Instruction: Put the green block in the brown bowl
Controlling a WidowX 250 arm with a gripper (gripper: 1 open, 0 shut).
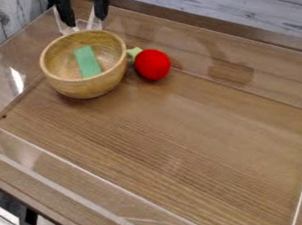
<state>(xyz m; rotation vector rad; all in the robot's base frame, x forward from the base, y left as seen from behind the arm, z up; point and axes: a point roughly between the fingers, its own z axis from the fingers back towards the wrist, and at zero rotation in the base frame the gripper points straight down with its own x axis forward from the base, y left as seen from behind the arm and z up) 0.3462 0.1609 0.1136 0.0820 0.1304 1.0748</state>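
Light-green block (87, 61) lies flat inside round brown wooden bowl (60, 87)

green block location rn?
Camera view, upper left: the green block lies inside the brown bowl, just left of the red ball, with the open pincer above the bowl's far rim.
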